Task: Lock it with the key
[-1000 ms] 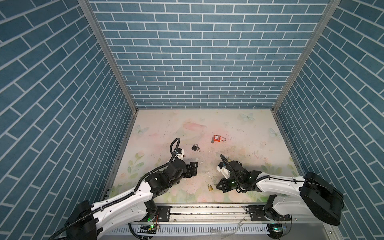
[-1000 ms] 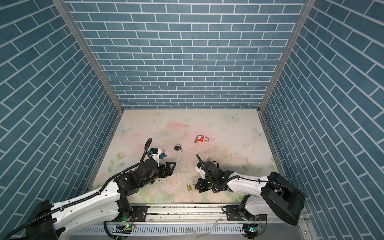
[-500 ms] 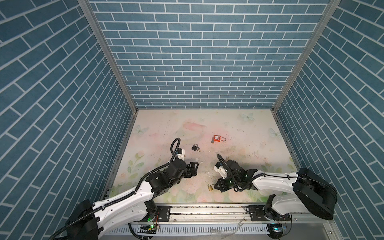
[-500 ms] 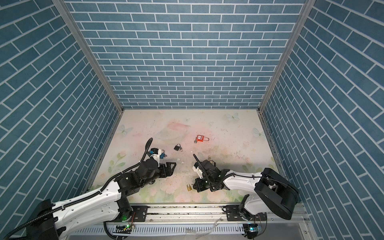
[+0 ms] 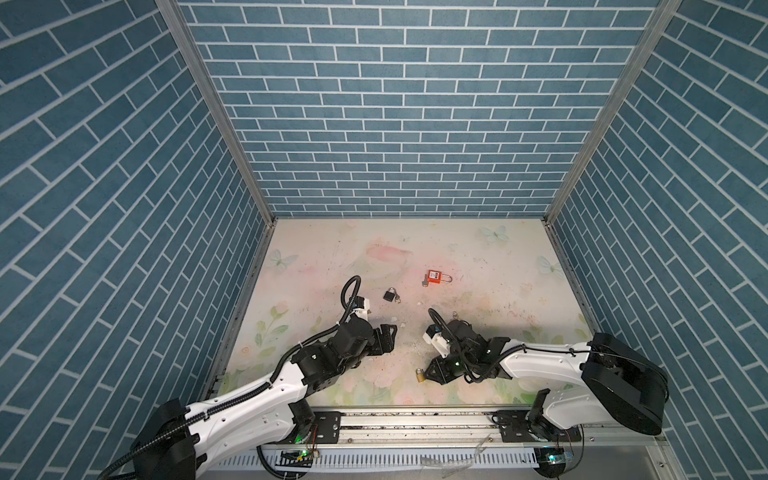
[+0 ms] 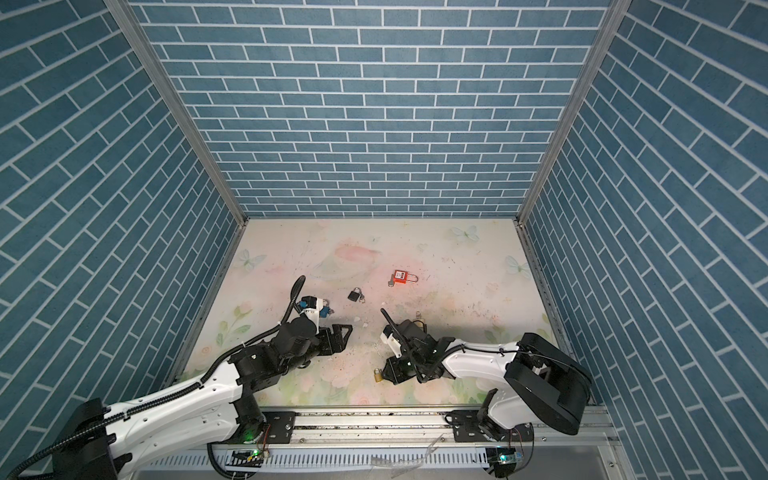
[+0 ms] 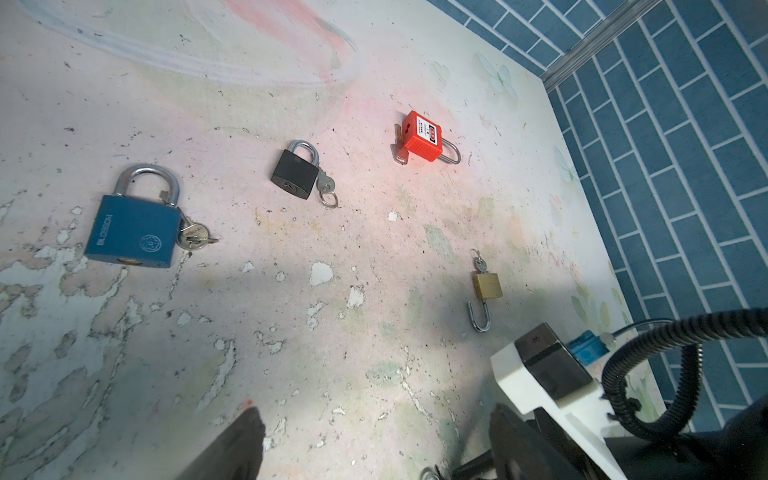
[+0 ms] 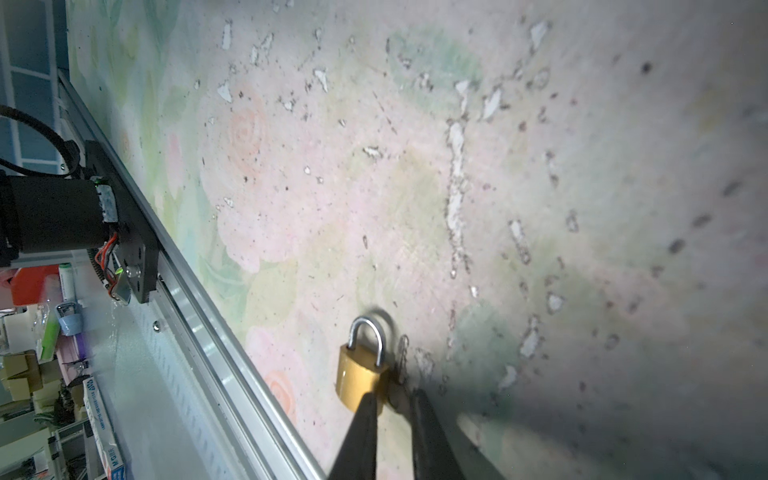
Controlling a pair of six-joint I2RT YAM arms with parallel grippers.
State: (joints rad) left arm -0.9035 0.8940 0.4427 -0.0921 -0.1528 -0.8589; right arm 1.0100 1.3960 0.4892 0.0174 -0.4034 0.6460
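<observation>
A small brass padlock with its shackle closed lies near the table's front edge, seen in both top views. Its key lies against the body's side. My right gripper is low over it, jaws a narrow gap apart. One fingertip overlaps the padlock body and the key head sits in the gap. It reaches in from the right. My left gripper hovers wide open and empty over bare table, left of centre.
Further back lie a blue padlock, a black padlock, a red padlock, each with keys, and a second brass padlock with its shackle open. The metal front rail runs close to the first brass padlock.
The right arm has shifted slightly left toward the brass padlock, and its jaws have parted a little. The left arm has not moved.
</observation>
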